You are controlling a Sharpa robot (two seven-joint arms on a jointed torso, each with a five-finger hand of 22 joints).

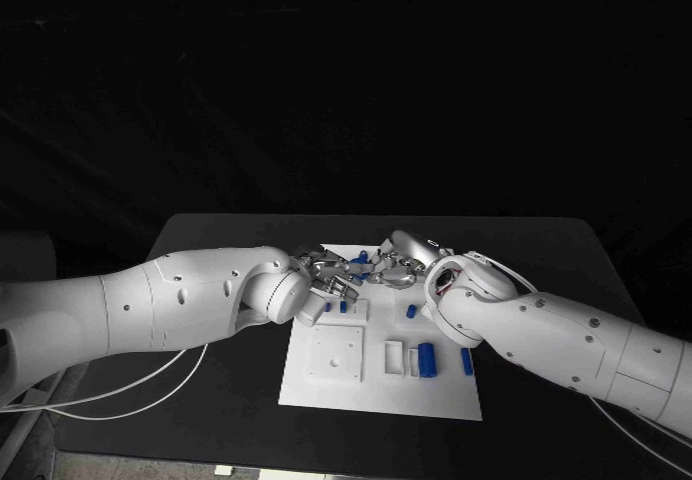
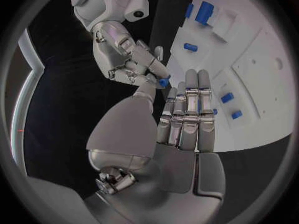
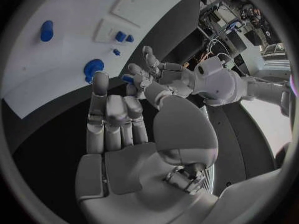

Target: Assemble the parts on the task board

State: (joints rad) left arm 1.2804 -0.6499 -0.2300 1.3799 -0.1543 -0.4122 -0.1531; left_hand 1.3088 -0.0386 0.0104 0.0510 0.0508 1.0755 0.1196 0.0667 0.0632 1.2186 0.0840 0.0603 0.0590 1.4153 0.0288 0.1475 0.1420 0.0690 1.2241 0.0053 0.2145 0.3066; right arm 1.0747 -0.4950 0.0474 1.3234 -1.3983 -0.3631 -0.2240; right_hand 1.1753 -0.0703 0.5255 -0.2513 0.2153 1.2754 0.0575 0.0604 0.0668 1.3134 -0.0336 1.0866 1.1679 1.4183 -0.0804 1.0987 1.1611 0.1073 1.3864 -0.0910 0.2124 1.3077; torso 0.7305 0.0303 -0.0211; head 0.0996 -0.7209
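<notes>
The task board (image 1: pixel 378 385) is lying in the middle of the table (image 1: pixel 231 420). The left hand (image 1: pixel 329 272) and right hand (image 1: pixel 401 262) are meeting over its far edge, just beside each other. Several parts (image 1: pixel 427 356) are sitting on the board's right half, nearer the robot than the hands

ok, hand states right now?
Left hand: cannot tell; its thumb reaches the blue part.
Right hand: pinching that blue part.
</notes>
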